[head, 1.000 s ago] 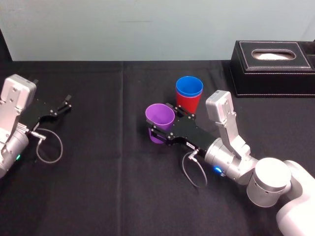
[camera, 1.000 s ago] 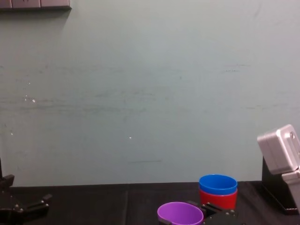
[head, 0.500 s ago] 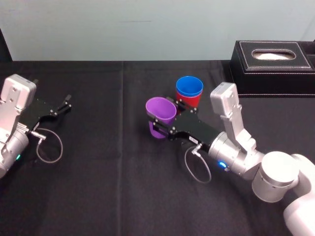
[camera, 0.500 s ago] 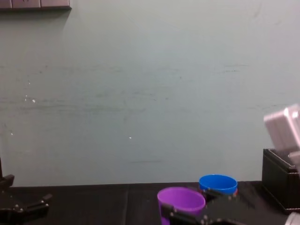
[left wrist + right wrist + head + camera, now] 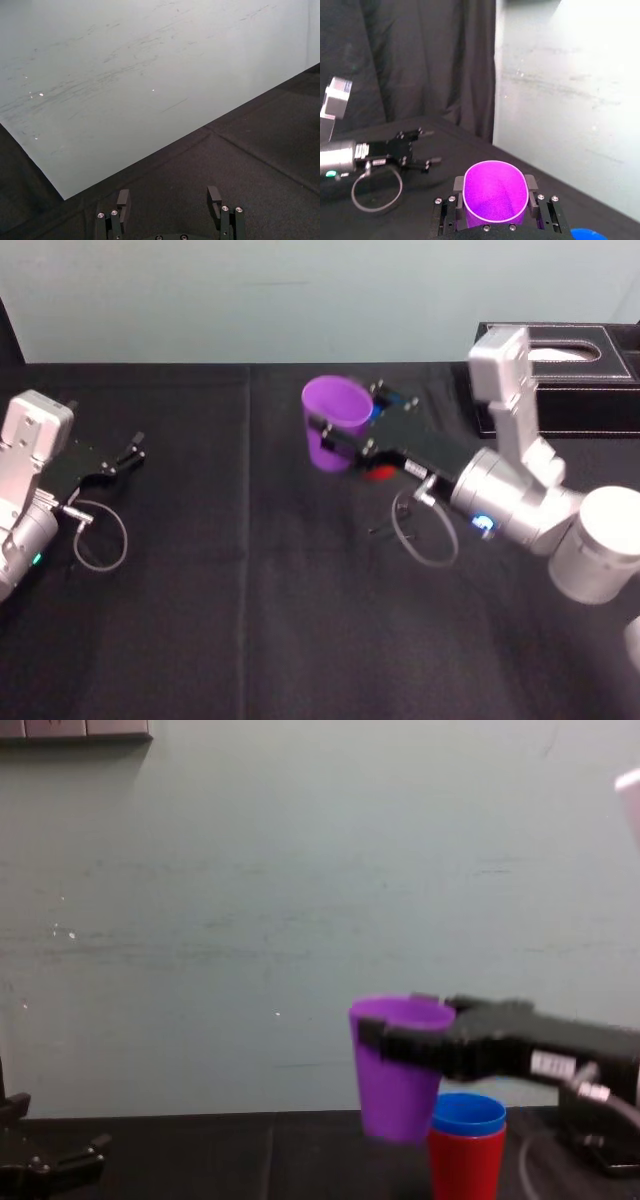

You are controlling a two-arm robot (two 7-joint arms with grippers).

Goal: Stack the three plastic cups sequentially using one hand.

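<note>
My right gripper [image 5: 346, 414] is shut on the purple cup [image 5: 335, 425], which hangs upright above the table. In the chest view the purple cup [image 5: 394, 1070] hangs just left of the stack, where the blue cup [image 5: 466, 1113] sits nested inside the red cup [image 5: 464, 1166]. From the head, the right gripper hides most of that stack; a bit of the red cup [image 5: 379, 473] shows under it. The right wrist view shows both jaws pressed on the purple cup [image 5: 495, 195]. My left gripper [image 5: 133, 451] rests open at the table's left.
A black stitched box [image 5: 583, 380] stands at the back right, close behind my right arm. A grey cable [image 5: 424, 535] loops under the right gripper. Black cloth covers the table [image 5: 250, 620], and a pale wall rises behind it.
My right gripper has lifted the purple cup off the table and raised it almost straight up, beside the blue and red stack. The left arm has not moved.
</note>
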